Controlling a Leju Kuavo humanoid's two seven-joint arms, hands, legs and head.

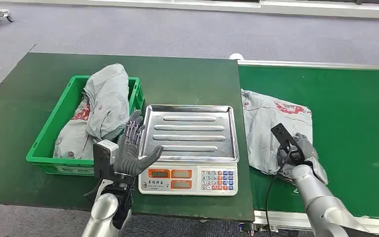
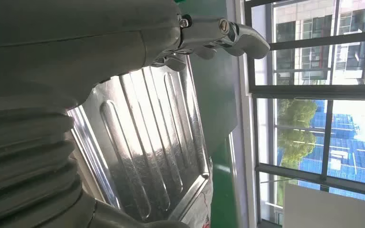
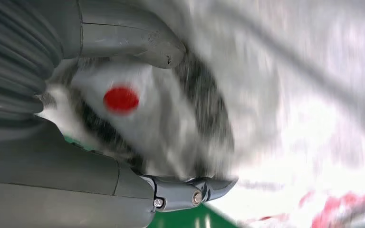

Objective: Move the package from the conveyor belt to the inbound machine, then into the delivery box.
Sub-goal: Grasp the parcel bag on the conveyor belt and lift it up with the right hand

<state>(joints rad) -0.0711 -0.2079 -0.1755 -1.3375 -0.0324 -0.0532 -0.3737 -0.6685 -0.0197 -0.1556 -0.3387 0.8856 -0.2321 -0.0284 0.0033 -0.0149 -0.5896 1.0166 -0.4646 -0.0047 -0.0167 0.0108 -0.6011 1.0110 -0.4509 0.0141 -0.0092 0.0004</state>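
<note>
Right hand (image 1: 301, 150) on the package (image 1: 271, 123), conveyor side.
Package lies on the conveyor belt (image 1: 355, 128), directly under and ahead of the right fingers (image 3: 190, 192), long axis running away from them; fingers are spread over the wrap, not gripping. Scale tray (image 1: 191, 132) sits to their left. Left hand (image 1: 131, 148) farther off, fingers apart, holding nothing.
</note>
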